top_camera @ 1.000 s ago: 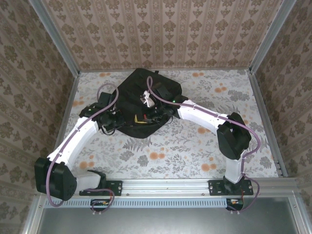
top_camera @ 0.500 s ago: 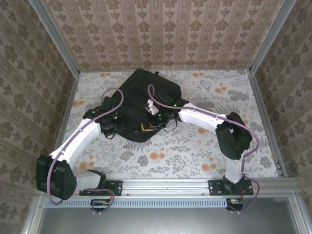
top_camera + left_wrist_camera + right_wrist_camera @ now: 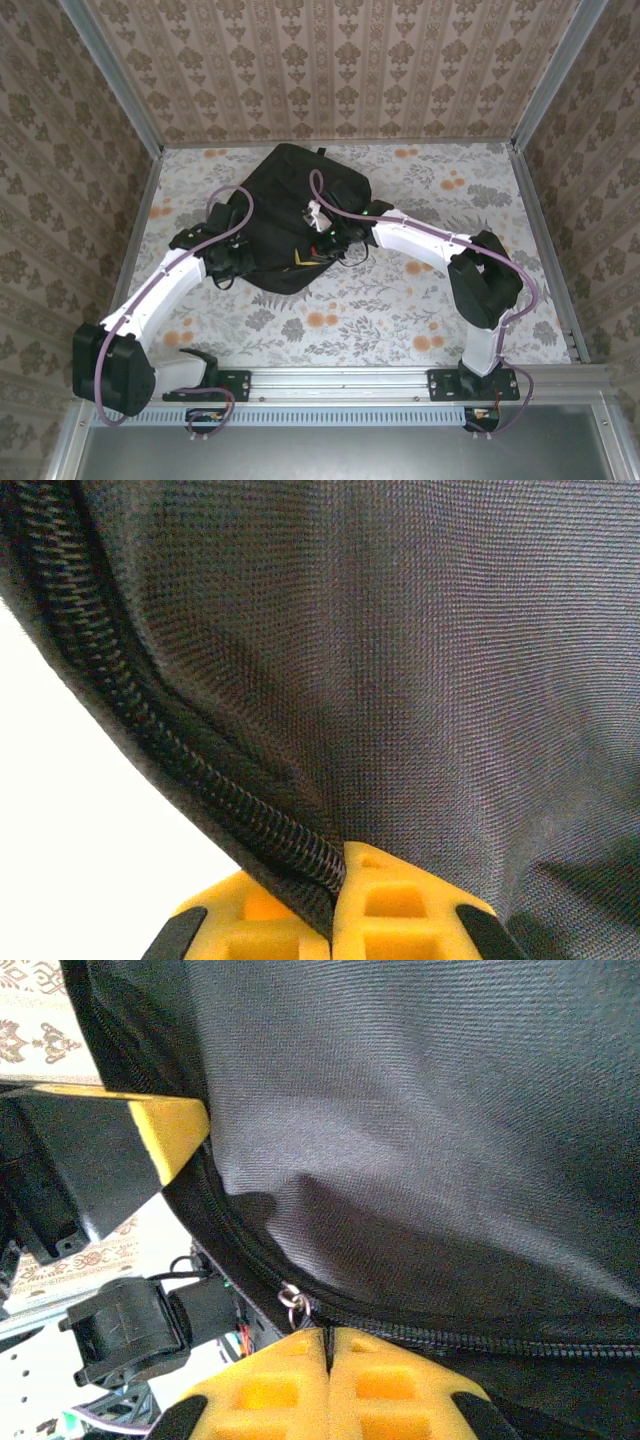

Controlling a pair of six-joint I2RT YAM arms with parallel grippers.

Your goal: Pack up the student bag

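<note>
Tools [image 3: 332,885] [image 3: 327,1345] on student bag [image 3: 285,180] zipper edge

From above, cannot separate the left claw [image 3: 245,265] or right claw [image 3: 303,257] from the black bag [image 3: 300,185]: too small, too dark. Cannot see the bag's near rim under both wrists, nor anything inside it.

At the left wrist, get just the fingertips [image 3: 400,900], clipped by the bottom edge. Lose the zip [image 3: 150,730] off the top left corner and, lower down, between the fingers. Cannot read the blown-out white beside the fabric.

At the right wrist, likewise clipped fingertips [image 3: 400,1380]; lose the zip [image 3: 480,1340] past the right edge. Cannot judge any grip on the tiny pull ring [image 3: 292,1300]. Can make out the left claw's fingertip and dark body, the rest past the left edge.
</note>
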